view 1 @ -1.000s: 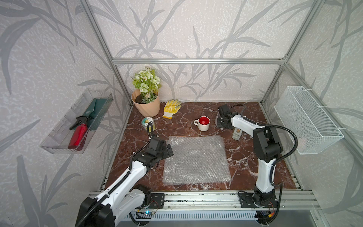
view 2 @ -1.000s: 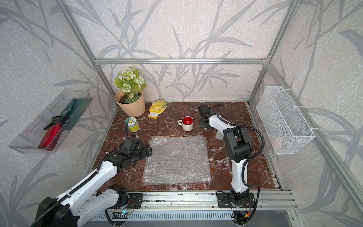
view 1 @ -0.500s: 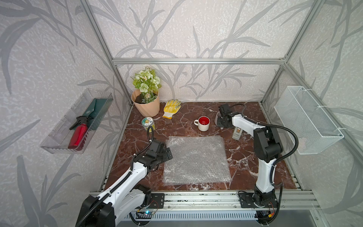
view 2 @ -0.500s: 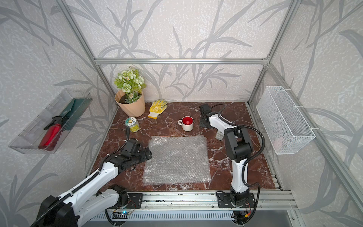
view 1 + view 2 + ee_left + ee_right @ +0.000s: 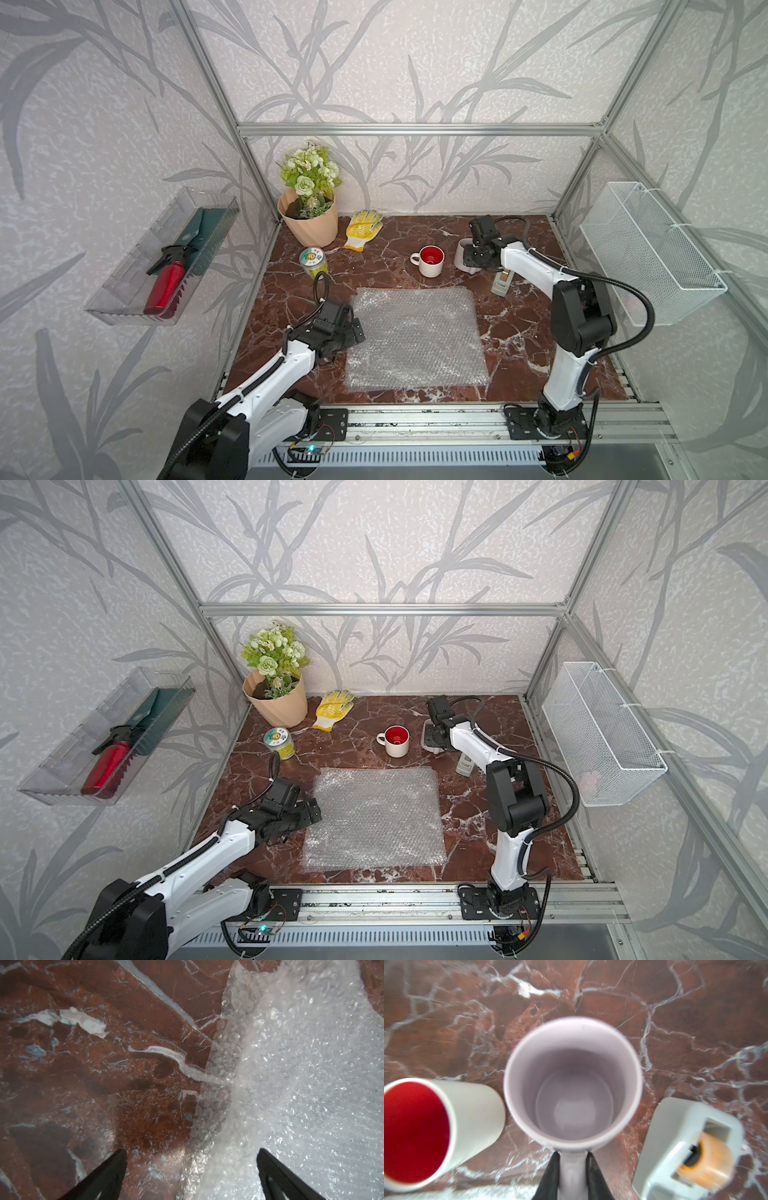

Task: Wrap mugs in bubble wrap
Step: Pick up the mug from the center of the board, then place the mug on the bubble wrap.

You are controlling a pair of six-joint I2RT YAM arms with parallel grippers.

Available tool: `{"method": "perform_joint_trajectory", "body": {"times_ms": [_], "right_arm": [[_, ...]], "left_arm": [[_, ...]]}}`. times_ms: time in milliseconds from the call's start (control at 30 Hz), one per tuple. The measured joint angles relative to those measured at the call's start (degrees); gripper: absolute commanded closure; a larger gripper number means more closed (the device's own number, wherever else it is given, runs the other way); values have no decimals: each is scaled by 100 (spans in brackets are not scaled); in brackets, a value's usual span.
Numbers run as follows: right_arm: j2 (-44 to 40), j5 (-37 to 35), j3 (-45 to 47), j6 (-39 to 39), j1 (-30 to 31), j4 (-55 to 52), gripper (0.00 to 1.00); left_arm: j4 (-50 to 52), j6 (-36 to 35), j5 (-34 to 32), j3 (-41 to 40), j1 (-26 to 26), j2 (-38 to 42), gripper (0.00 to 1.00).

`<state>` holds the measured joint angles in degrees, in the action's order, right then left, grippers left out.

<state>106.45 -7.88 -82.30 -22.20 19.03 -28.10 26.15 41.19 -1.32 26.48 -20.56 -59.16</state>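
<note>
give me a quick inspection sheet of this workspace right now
Surface: marble top, dry, no spills seen.
Job's things: bubble wrap lies flat in the middle; red-lined mug stands upright behind it, lilac mug is lifted off the table, both unwrapped.
Clutter: tape dispenser, tin can, glove, flower pot.
Grippers: left end effector open, straddling the wrap's edge; right end effector shut on the lilac mug's handle.
Cables: black cable loops beside the right arm, off the sheet.
Surroundings: wire basket and clear tray on the side walls.
</note>
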Motion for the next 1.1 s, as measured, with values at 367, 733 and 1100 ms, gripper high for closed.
{"method": "perform_joint_trajectory", "body": {"times_ms": [367,733,1100], "right_arm": [[-1478,190,691,-44,149,-308,100],[-2546,-343,791,-588,1600,-979,100],[-2109,-935,717,-1672,3119,-1108,100]], "left_arm": [[-328,0,372,-90,0,-205,1],[-697,85,1001,-166,-9,-278,2],[-931,461,1563,-564,-107,317,6]]}}
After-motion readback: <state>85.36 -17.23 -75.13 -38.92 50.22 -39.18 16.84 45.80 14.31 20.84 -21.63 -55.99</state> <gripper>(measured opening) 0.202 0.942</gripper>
